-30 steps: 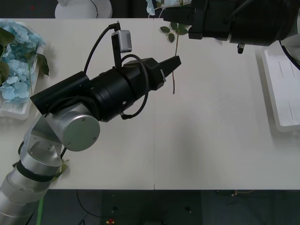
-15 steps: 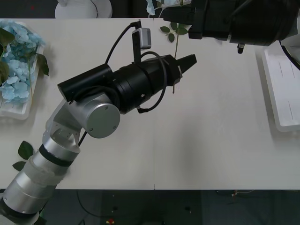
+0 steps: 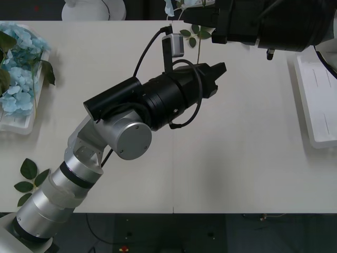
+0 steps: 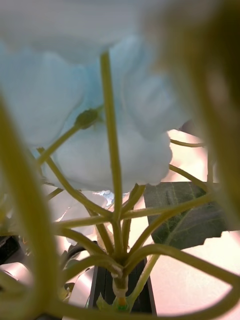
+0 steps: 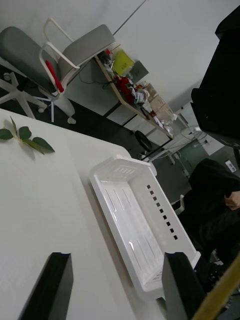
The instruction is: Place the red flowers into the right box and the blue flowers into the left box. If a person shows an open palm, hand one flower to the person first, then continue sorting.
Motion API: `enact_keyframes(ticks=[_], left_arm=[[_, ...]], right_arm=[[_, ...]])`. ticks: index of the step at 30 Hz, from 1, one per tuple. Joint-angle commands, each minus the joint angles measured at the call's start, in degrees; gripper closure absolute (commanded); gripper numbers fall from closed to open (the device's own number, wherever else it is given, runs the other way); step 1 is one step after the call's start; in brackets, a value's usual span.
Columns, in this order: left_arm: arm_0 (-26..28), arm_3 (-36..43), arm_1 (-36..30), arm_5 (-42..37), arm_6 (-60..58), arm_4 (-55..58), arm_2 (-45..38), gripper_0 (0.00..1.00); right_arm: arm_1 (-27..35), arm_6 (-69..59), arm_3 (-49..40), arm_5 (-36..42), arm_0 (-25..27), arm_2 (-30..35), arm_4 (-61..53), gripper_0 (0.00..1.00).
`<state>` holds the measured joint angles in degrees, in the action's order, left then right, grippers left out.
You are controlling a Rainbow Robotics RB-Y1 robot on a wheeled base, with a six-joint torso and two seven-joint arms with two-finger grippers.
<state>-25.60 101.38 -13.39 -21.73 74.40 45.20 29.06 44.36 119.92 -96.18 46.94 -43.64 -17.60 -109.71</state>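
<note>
From the front, the left gripper [image 3: 220, 69] reaches out over the middle of the white table [image 3: 242, 158], its black fingers pointing toward the far right corner, close to a thin stalk [image 3: 198, 50] that hangs down from the right arm [image 3: 274, 23] at the far edge. Whether the right gripper grasps that stalk I cannot tell from here. The left box [image 3: 18, 124] sits at the table's left edge, filled with blue flowers [image 3: 18, 68] and dark leaves. The right box [image 3: 318, 100] lies at the table's right edge. A loose leaf sprig [image 3: 29, 176] rests near the front left corner. In the right wrist view, a pale blue flower head [image 4: 100, 125] and its branching green stems [image 4: 116, 220] sit right against the camera. In the left wrist view, the left gripper's two black fingers [image 5: 50, 292] stand apart and hold nothing, with the white right box [image 5: 145, 225] on the table beyond them and a small sprig [image 5: 25, 140] farther off.
</note>
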Motion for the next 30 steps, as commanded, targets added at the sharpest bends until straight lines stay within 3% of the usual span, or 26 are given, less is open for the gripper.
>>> enact_keyframes(ticks=[1,16,18,20,24,30], left_arm=[[-2.44,0.58,1.61,0.99,-1.62,-1.25,0.73,1.0],[-2.44,0.58,-0.58,3.8,-1.8,-2.66,0.73,1.0],[-2.0,0.58,-2.52,5.82,-2.33,-1.87,0.38,1.0],[-1.3,0.66,-4.8,7.84,-2.77,-1.34,-0.76,1.0],[-0.24,1.63,-9.64,8.9,-3.56,-0.55,-3.75,1.0],[3.27,2.68,-18.07,8.9,-11.73,1.03,-11.83,1.0]], right_arm=[[-0.94,-1.89,-1.2,-0.62,-2.59,-0.15,0.46,1.0],[-0.94,-1.62,-1.2,-0.79,-2.59,-0.24,0.9,0.98],[-0.94,-1.62,-1.2,-0.97,-2.59,-0.15,0.9,0.49],[-0.94,-1.89,-1.2,-1.06,-2.59,-0.24,0.99,0.31],[-0.94,-1.89,-1.2,-1.06,-2.59,-0.15,1.08,0.18],[-0.94,-1.62,-1.2,-1.06,-2.59,-0.24,0.99,0.11]])
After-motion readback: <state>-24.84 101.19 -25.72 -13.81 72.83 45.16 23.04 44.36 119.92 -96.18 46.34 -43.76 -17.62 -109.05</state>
